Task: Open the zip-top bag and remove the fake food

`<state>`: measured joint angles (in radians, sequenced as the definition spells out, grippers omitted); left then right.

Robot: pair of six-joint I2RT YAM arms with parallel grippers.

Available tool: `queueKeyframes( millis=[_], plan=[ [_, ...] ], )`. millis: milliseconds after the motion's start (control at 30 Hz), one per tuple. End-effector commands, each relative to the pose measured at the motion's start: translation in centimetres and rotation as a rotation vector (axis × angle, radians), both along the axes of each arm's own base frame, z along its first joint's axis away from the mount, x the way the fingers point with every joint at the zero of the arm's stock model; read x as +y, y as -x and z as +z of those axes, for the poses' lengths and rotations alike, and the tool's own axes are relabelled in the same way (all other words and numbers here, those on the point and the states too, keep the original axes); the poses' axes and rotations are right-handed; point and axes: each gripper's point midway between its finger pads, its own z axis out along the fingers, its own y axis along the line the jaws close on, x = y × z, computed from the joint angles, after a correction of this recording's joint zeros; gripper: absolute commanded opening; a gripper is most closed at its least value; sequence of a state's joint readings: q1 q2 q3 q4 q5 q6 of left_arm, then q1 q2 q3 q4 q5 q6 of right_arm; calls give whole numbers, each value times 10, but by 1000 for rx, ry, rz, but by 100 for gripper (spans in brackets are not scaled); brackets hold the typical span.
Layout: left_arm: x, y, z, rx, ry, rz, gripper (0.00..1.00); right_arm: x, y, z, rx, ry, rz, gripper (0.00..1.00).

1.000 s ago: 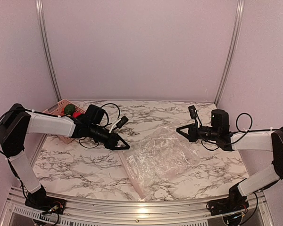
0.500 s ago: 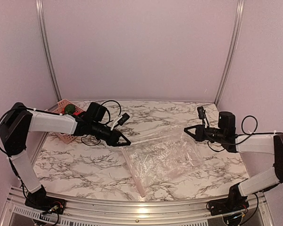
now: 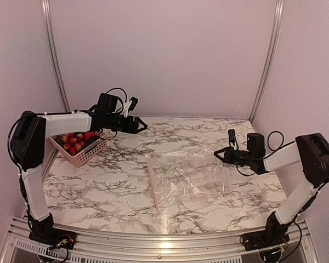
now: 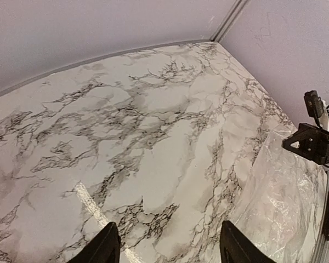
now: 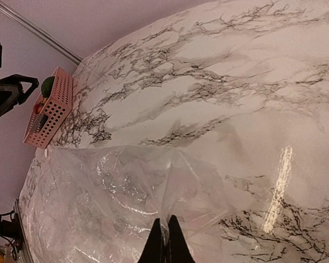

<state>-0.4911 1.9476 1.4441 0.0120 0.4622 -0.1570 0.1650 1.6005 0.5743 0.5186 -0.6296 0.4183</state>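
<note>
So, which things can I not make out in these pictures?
- Top view: the number of fake food pieces in the pink basket; they are small and crowded.
- Top view: whether the zip of the zip-top bag is open; too small, with glare on the plastic.
- Right wrist view: the basket's contents, hidden by its wall, except a green piece and some red ones.
- Left wrist view: the left gripper, its fingers cut off by the bottom edge.

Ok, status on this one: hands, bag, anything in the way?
Left hand open, empty. Right hand shut on bag edge. Bag flat, looks empty; food in basket. Nothing in the way.
</note>
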Motion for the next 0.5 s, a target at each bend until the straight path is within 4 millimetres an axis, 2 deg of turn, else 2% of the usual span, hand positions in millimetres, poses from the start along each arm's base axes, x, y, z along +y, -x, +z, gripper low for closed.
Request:
queueKeyframes(
  millis=[0,200,233,300,367,433,467],
  plan=[
    [26,-15,16,-51,-20,140,69,-13,-45,21,-70,14,-118,0],
    [59,7,12,-94,-59,242,89,-28,-72,19,-55,54,-163,0],
    [63,9,12,-98,-64,256,96,-31,-74,19,-50,57,-170,1],
    [70,14,14,-103,-68,274,99,-38,-76,16,-44,69,-184,6],
    [75,16,20,-102,-58,292,99,-47,-77,12,-30,83,-199,16],
    [80,17,25,-96,-42,309,99,-54,-76,15,-28,83,-205,31],
    [84,17,28,-93,-36,328,99,-59,-75,18,-32,80,-211,41]
  ],
)
